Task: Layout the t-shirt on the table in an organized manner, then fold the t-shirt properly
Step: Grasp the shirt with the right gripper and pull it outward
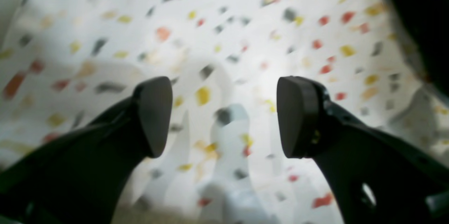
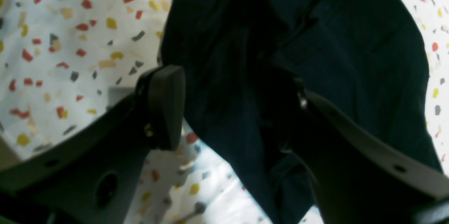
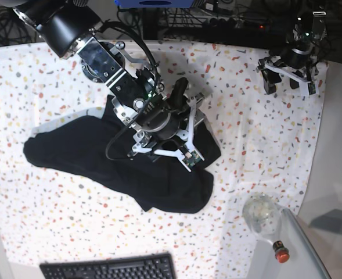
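Overhead, the tabletop is covered by a white cloth flecked with red, yellow and grey; the cloth lies flat and smooth under the left arm, as the left wrist view shows. A black keyboard sits at the near edge, partly cut off by the frame. A clear, rounded glass object and a small red-capped item rest at the near right corner on a plain grey surface. Dark cables and equipment run along the far edge. The t-shirt lies mid-tabletop, left of centre, as a crumpled black mass stretched roughly left to right, with a rounded lobe toward the near side; no sleeve or collar can be made out. The right claw stands over the shirt's right portion, fingers spread wide; dark fabric lies on the table below them, and one fingertip is lost against the black cloth, so contact there cannot be judged. The left claw hangs at the far right corner, fingers well apart, with only speckled cloth between them. The left wrist view is blurred.
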